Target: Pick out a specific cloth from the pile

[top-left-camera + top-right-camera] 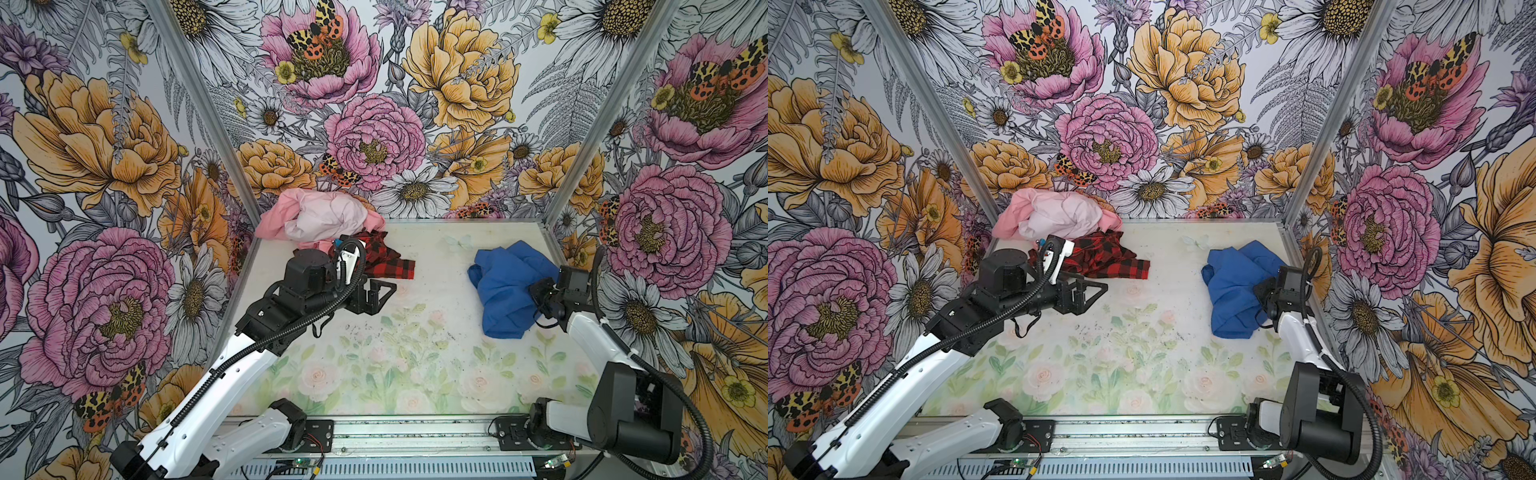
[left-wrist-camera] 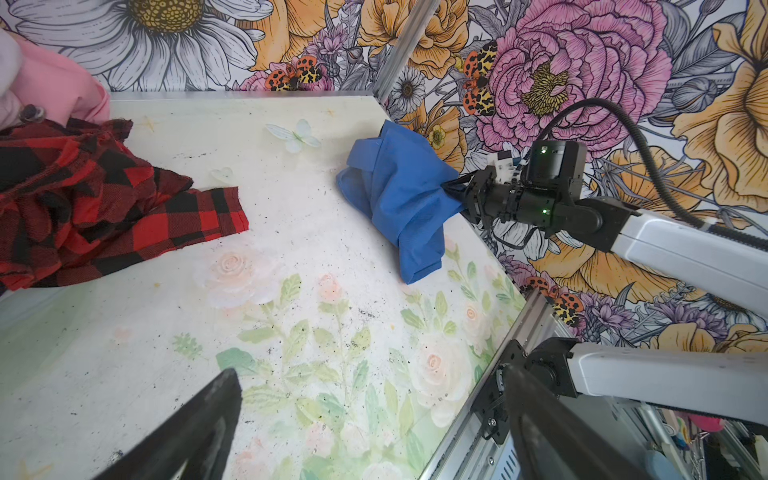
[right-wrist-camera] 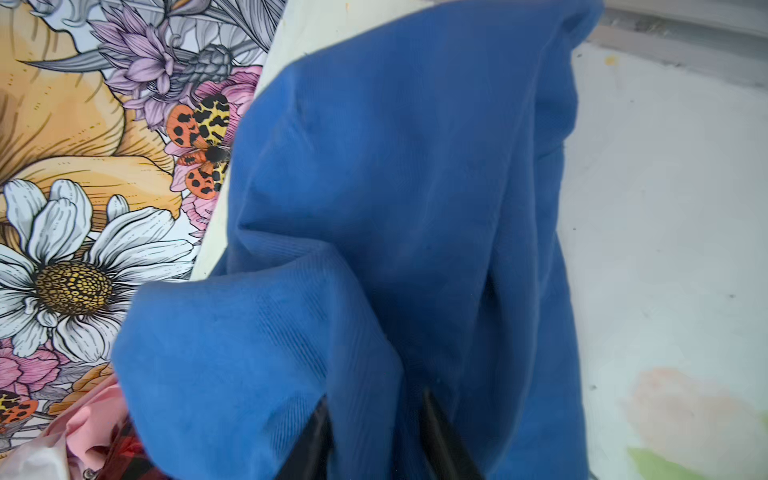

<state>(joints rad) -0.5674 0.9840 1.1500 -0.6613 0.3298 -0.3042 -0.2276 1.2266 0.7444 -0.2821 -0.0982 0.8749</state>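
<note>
Where the counter (image 1: 436,332) meets its far left corner, the pile (image 1: 320,218) sits against the walls (image 1: 104,166). Its plaid (image 1: 386,259) spills out toward the middle. Just in front of the plaid hangs the left end effector (image 1: 383,296), its jaws wide apart and empty. The middle of the counter is bare in both top views and gives free room. Well apart from the pile, the cloth (image 1: 505,286) lies crumpled close to the right edge. The right end effector (image 1: 533,296) touches its right side. The left wrist view shows the fabric drawn to a point at the tips. The right wrist view shows the fingers (image 3: 318,436), somewhat parted with blue fabric bunched between them. Whether they pinch it cannot be told.
</note>
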